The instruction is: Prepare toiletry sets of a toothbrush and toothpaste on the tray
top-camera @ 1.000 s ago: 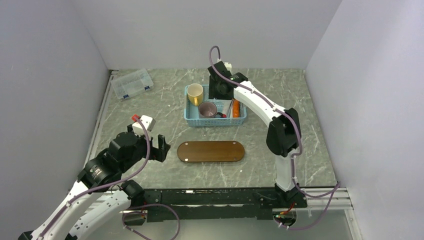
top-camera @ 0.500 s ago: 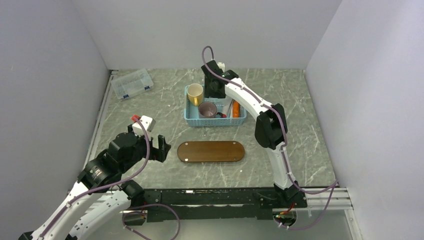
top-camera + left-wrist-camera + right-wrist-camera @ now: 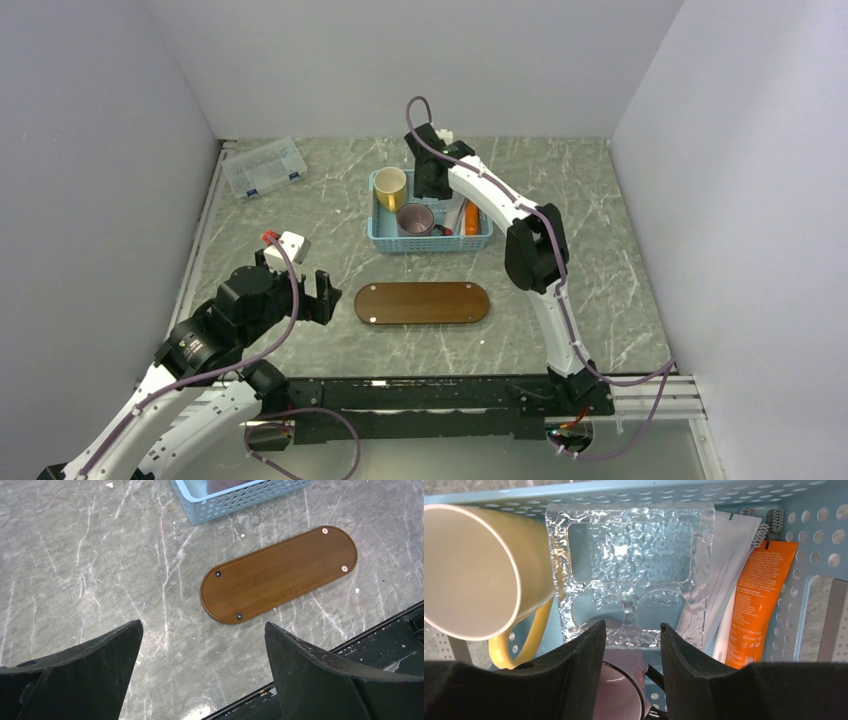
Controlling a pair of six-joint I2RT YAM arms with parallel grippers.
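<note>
Swung left since a moment ago, the right gripper (image 3: 630, 627) hangs half-narrowed, empty, over the clear holder (image 3: 629, 555); I'd lower it onto the holder before closing.

On the tabletop (image 3: 620, 270) the tray (image 3: 422, 302) lies in the middle toward the near edge, with the basket (image 3: 430, 244) just behind it and apart from it, and a box (image 3: 264, 167) well off at the far left corner. In the basket, one mug (image 3: 469, 570) sits at the left end, the holder (image 3: 629, 570) just right of it, and a second mug (image 3: 621, 685) before the holder — then, going right, the toothbrush (image 3: 725, 622) beside the holder and the tube (image 3: 756, 595) beside that, near the right wall.
</note>
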